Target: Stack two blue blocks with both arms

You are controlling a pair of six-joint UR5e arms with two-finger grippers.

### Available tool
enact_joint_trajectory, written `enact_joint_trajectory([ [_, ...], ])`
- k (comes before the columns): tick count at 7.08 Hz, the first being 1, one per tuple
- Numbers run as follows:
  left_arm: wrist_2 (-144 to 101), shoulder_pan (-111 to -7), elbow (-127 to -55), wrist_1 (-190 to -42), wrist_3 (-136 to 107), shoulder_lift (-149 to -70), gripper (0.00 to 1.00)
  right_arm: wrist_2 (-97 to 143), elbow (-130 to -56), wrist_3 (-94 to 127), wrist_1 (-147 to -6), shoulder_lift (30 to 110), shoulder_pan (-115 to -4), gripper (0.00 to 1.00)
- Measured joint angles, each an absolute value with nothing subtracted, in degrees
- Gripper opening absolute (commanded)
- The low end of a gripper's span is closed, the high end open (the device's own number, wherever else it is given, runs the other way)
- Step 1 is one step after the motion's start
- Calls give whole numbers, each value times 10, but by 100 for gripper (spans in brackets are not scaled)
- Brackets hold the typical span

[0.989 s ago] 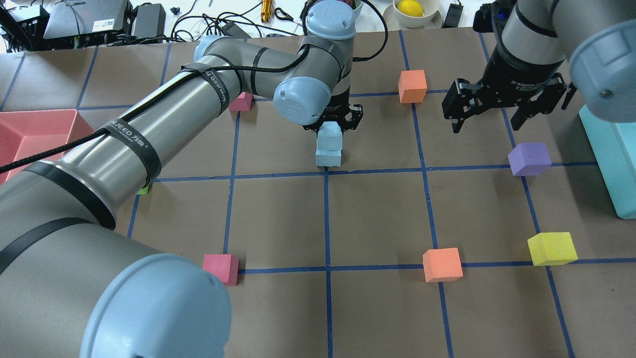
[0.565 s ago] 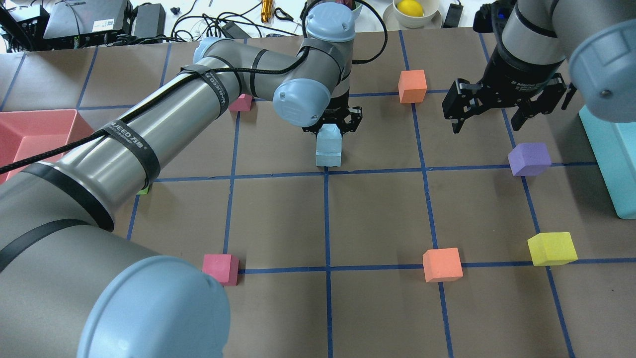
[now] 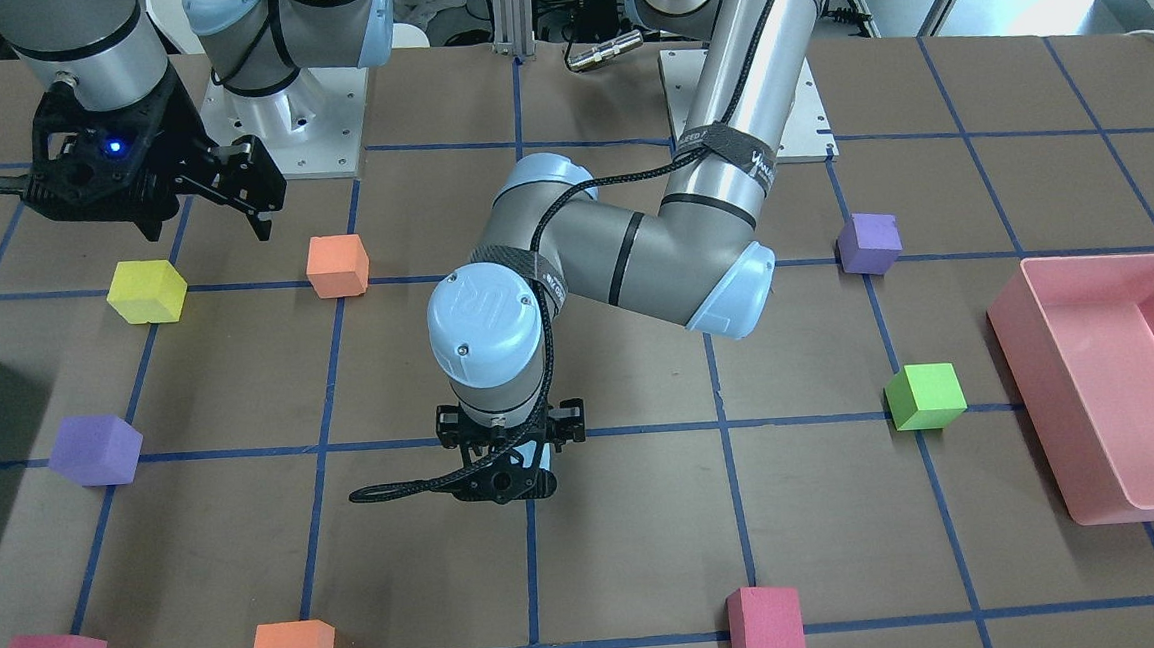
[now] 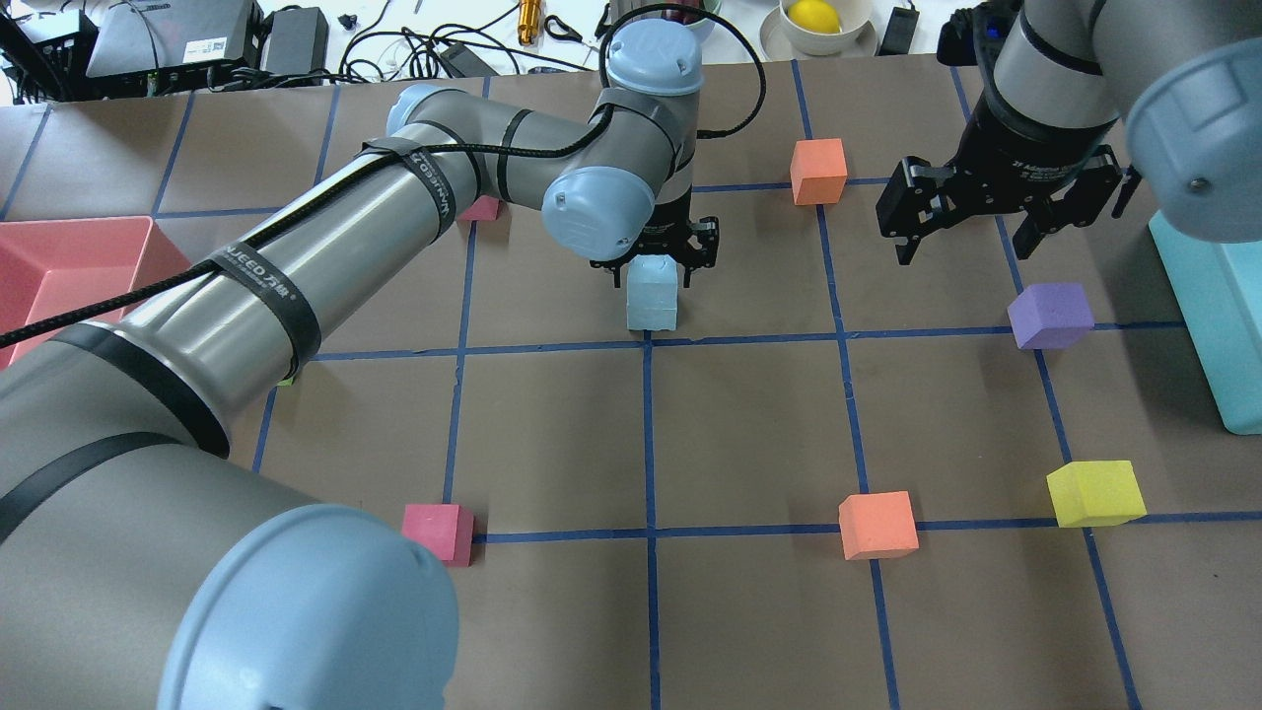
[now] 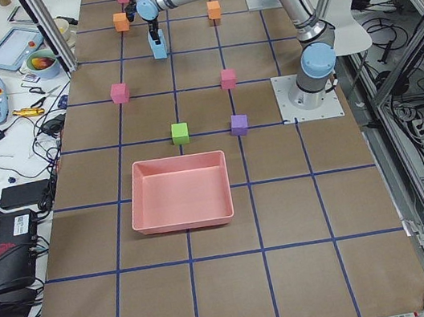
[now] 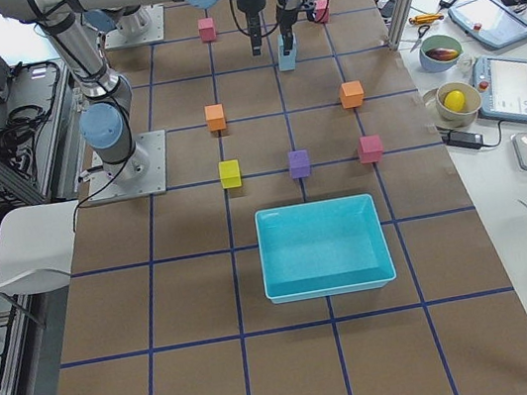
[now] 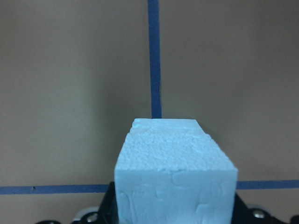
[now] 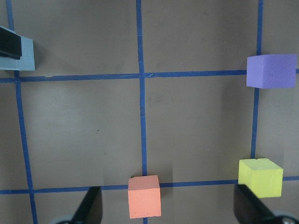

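Two pale blue blocks stand stacked near the table's middle in the overhead view: the upper blue block (image 4: 652, 279) sits on the lower blue block (image 4: 652, 316). My left gripper (image 4: 653, 260) comes straight down and is opening around the upper block. In the left wrist view that block (image 7: 175, 177) fills the bottom centre between the fingers and hides the lower one. In the front-facing view the left gripper (image 3: 506, 477) covers most of the stack. My right gripper (image 4: 961, 235) hangs open and empty above the table, well to the right of the stack.
Orange cubes (image 4: 818, 171) (image 4: 877, 525), a purple cube (image 4: 1051, 316), a yellow cube (image 4: 1095, 492) and pink cubes (image 4: 439, 532) (image 4: 480, 207) lie scattered. A pink tray (image 4: 59, 266) is at the left edge, a teal bin (image 4: 1208, 316) at the right. A green cube (image 3: 926, 395) lies near the tray.
My left gripper has opened wider around the upper blue block, which now sits squarely on the lower one. The right arm has hardly moved.
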State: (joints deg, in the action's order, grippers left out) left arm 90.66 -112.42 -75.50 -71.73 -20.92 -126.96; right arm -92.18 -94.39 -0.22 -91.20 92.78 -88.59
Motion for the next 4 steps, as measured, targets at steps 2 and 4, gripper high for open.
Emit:
enact_joint_trajectory([
  [2, 899, -1121, -747, -733, -206, -1251, 100, -922, -944, -2, -912, 928, -886, 100],
  [4, 883, -1093, -712, -833, -181, -1200, 100, -923, -944, -2, -912, 928, -884, 100],
])
